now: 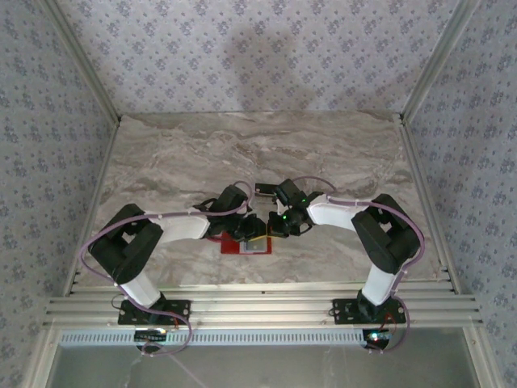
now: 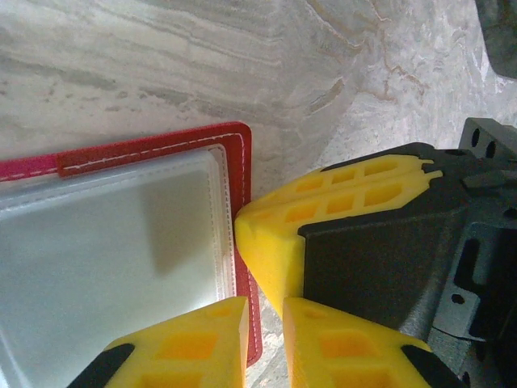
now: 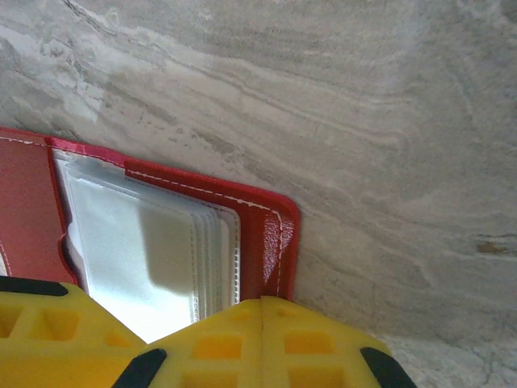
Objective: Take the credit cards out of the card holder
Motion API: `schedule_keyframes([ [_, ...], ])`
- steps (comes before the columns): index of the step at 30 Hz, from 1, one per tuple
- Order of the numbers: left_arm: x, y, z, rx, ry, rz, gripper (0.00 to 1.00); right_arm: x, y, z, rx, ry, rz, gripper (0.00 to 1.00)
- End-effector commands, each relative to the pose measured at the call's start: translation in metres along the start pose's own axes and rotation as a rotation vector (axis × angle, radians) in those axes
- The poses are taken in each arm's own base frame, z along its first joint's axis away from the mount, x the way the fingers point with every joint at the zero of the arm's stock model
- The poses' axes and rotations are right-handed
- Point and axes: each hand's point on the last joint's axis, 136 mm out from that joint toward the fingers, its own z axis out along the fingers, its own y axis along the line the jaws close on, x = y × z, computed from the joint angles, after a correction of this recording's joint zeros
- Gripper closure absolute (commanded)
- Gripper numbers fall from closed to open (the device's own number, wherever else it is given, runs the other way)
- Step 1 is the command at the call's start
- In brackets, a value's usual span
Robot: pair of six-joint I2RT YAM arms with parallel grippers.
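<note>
Jaws of the left gripper [image 2: 265,315] stand narrowly parted astride the stitched red edge of the card holder [image 2: 236,141]; whether they pinch it is unclear. Jaws of the right gripper [image 3: 262,317] are closed at the holder's rounded corner. The holder lies open, glossy clear sleeves [image 3: 121,250] stacked inside, on a grey veined marble-look table [image 3: 388,121].

Your left arm [image 1: 174,226] and right arm [image 1: 339,212] reach inward, elbows out, wrists tipped down. Your left gripper [image 2: 264,343] shows a narrow gap between its yellow fingers; your right gripper [image 3: 262,343], just beside it, is pressed closed.
</note>
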Motion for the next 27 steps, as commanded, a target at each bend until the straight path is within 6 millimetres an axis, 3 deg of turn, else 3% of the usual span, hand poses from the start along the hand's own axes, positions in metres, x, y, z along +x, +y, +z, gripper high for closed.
schedule_keyframes([
  [1,0.018,0.0234,0.0102,-0.083,0.07,-0.019,0.81,0.0114,-0.0099,0.0049,0.052,0.035,0.01,0.95],
  [16,0.0231,0.0304,0.0069,-0.117,0.086,-0.007,0.9,0.0131,-0.0126,0.0045,0.061,0.036,0.013,0.95],
  [27,0.0194,0.0215,0.0065,-0.1,0.085,0.006,0.9,0.0126,-0.0119,0.0049,0.059,0.038,0.013,0.95],
])
